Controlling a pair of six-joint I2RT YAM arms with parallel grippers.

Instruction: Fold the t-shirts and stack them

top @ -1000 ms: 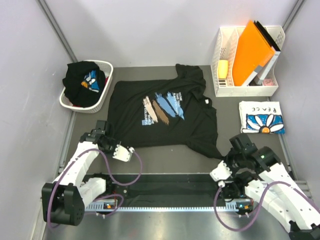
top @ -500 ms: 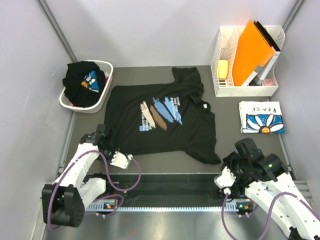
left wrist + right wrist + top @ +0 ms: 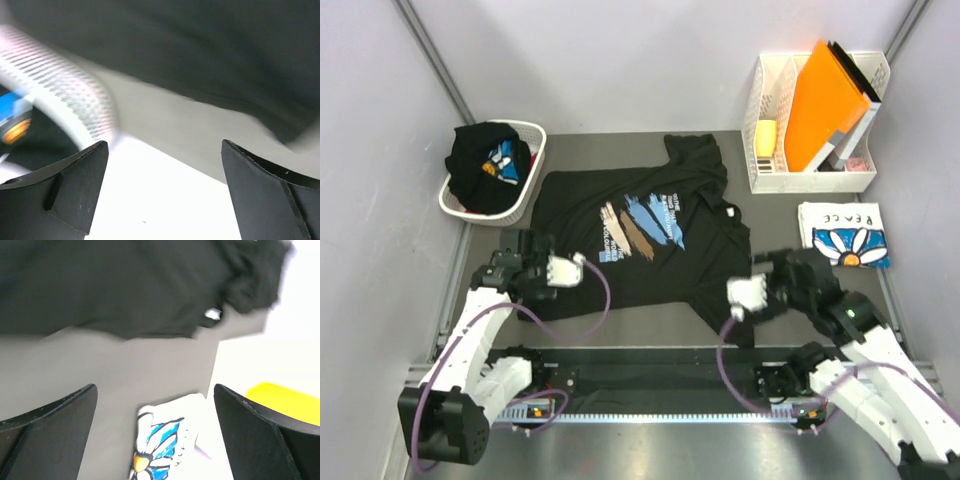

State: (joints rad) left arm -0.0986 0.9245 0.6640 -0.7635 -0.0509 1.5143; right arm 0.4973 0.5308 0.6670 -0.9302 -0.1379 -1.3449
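Both your grippers stand wide open and hold nothing: the left gripper (image 3: pixel 163 150) hovers by the hem end of the spread black tee (image 3: pixel 640 240), and the right gripper (image 3: pixel 155 390) hovers over its near sleeve. That tee lies print-up in the middle of the table (image 3: pixel 650 325). Its long axis runs across the table at a slight tilt, with the neck toward the right and the hem toward the white basket (image 3: pixel 538 150), where another black tee (image 3: pixel 480 160) is heaped. The folded white tee (image 3: pixel 843 235) sits on the right, well apart from the neck. The main risk, as I judge it, is the far sleeve. It looks bunched, so folding over it would likely trap a lump and leave a crooked fold. A shallow pinch could also catch only one layer and drag the shirt askew. On the left, watch the basket, because a wide swing there may knock it.
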